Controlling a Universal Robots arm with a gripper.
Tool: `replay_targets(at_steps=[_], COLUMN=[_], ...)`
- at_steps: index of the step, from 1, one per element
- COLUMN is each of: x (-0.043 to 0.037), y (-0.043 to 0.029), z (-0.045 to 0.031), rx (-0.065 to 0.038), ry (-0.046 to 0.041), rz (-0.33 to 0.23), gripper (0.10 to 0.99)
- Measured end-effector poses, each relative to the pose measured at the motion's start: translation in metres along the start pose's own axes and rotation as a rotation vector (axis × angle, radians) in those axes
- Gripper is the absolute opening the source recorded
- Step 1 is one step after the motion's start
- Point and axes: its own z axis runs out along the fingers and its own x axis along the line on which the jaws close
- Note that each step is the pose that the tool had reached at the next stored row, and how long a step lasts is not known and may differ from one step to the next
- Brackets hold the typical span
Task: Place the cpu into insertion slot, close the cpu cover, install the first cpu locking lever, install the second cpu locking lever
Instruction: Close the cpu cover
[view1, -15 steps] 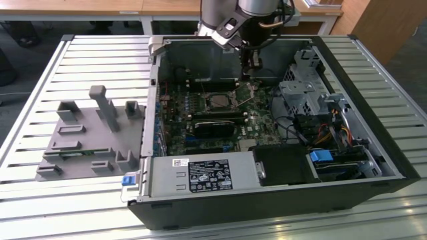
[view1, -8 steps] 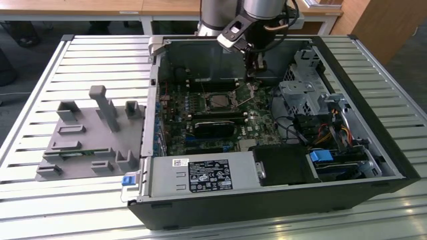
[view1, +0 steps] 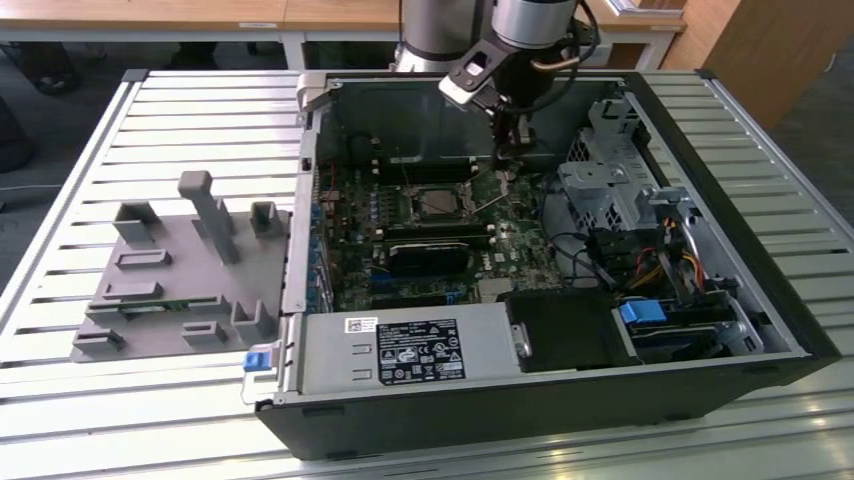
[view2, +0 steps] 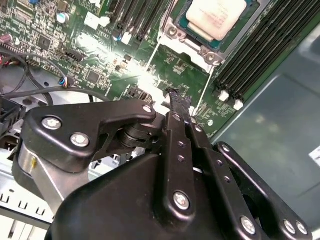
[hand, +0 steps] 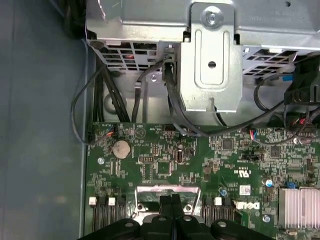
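My gripper (view2: 176, 96) is pinched closed on nothing, its tips just above the motherboard (view2: 107, 60) beside the insertion slot (view2: 171, 33), a pose I judge suited to pushing rather than grasping. Beyond it, the cpu (view2: 216, 14) lies seated in that slot.
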Motion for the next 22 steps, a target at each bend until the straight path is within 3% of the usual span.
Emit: replay_targets(at_steps=[7,22], x=[0.0014,0.0046], y=[0.0096,0.0161], z=[0.0036,0.0106], rx=[0.001,0.001], ry=[0.0000,0.0000], rz=[0.000,-0.017], gripper=[0.106,0.106])
